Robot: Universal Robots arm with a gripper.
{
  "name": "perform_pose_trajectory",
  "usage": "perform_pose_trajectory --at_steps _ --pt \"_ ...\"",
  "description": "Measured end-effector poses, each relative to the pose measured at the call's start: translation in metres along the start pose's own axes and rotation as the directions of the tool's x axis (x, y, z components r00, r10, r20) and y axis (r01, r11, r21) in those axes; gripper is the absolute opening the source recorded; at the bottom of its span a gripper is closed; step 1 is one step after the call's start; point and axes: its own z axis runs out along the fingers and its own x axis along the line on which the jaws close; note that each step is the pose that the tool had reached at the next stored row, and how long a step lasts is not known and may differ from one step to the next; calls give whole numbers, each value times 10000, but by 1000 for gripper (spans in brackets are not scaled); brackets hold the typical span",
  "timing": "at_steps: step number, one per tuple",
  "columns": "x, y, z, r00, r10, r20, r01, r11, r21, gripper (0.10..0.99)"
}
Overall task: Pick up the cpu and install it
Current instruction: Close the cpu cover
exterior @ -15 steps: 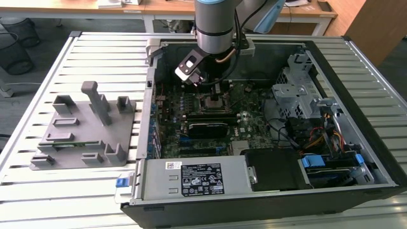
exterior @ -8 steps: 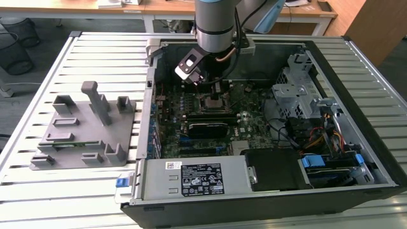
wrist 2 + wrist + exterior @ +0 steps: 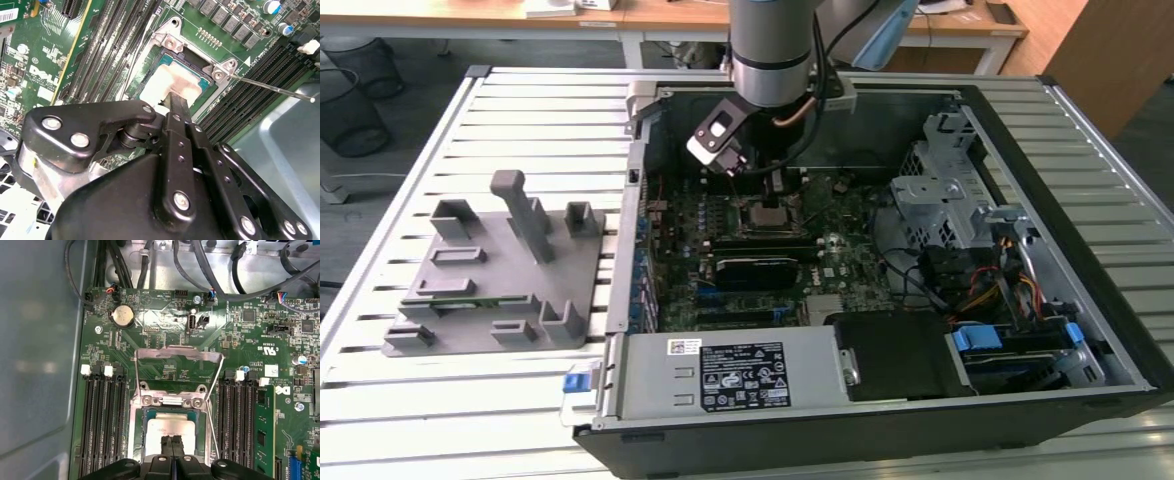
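Observation:
The cpu (image 3: 167,426), a flat silvery-grey square, lies inside the open socket on the green motherboard (image 3: 240,335); it also shows in the second wrist view as the cpu (image 3: 162,82). My gripper (image 3: 172,441) stands right over it with its two black fingers (image 3: 176,107) pressed together, their tips at or just above the chip's top. I cannot tell whether they touch it. The socket's metal load plate (image 3: 179,352) is swung up and open, and its thin lever (image 3: 272,88) sticks out to one side. In the exterior view my gripper (image 3: 769,195) reaches down into the open computer case (image 3: 1067,130).
Black memory slots (image 3: 102,425) flank the socket on both sides. Cables (image 3: 200,265) run along the case wall. In the exterior view a grey parts fixture (image 3: 494,290) with a green memory stick (image 3: 451,290) sits at the left, and the power supply (image 3: 734,375) and drive cage (image 3: 947,190) crowd the case.

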Motion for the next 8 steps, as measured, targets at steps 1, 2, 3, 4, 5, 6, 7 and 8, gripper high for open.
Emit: perform_pose_trajectory --at_steps 1,2,3,4,5,6,7,8 --pt "0 1 -5 10000 0 0 0 10000 0 106" --pt "0 1 -10 10000 0 -1 0 10000 -1 106" --pt "0 2 -18 10000 0 0 0 10000 -1 106" --pt "0 2 -28 10000 0 -1 0 10000 0 106" --pt "0 3 -36 10000 0 -1 0 10000 -1 106" --pt "0 4 -43 10000 0 -1 0 10000 -1 106" --pt "1 4 -49 10000 0 -1 0 10000 -1 106" --pt "1 5 -57 10000 0 0 0 10000 0 106"
